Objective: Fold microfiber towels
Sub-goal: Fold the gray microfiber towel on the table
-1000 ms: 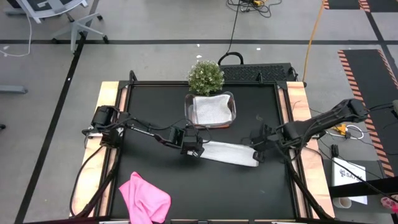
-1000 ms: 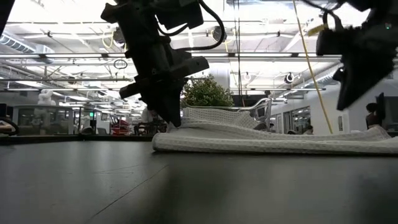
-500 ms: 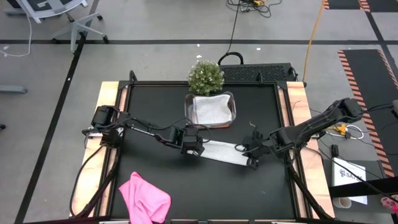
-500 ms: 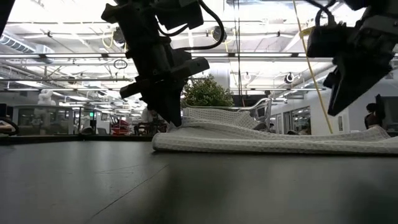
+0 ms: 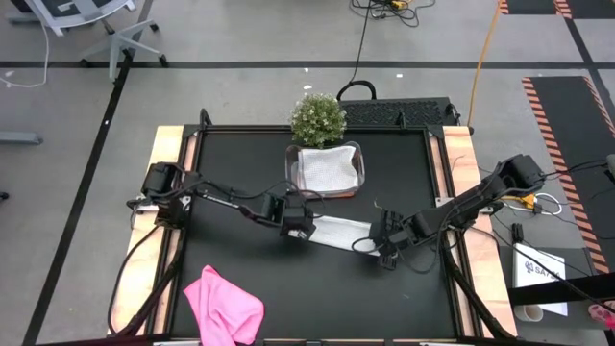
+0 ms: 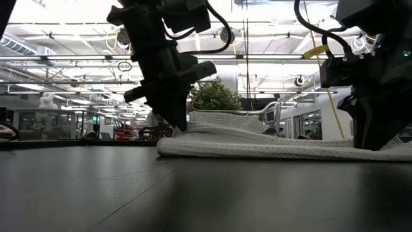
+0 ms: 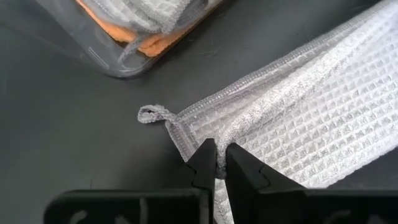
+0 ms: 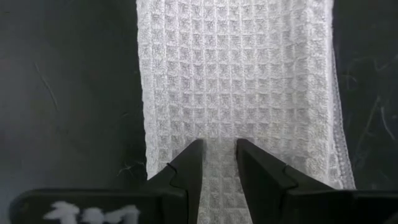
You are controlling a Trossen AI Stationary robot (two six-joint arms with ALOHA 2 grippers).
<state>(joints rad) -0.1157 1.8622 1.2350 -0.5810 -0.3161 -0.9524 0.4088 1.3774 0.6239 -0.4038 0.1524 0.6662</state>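
High view: grey towel flat mid-tabletop, left gripper clenched on one end, right gripper coming down open over the other; best to lift both ends level, carry across evenly, avoid dragging.

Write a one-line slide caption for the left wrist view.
Left gripper pinches the grey towel's looped corner beside the clear tub.

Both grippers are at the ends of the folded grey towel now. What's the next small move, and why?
Probably close the right gripper, then carry it toward the left gripper. The light grey waffle-weave microfiber towel lies as a long strip; the left pinches one end shut, the right's fingers are still open around the other, so this halves it.
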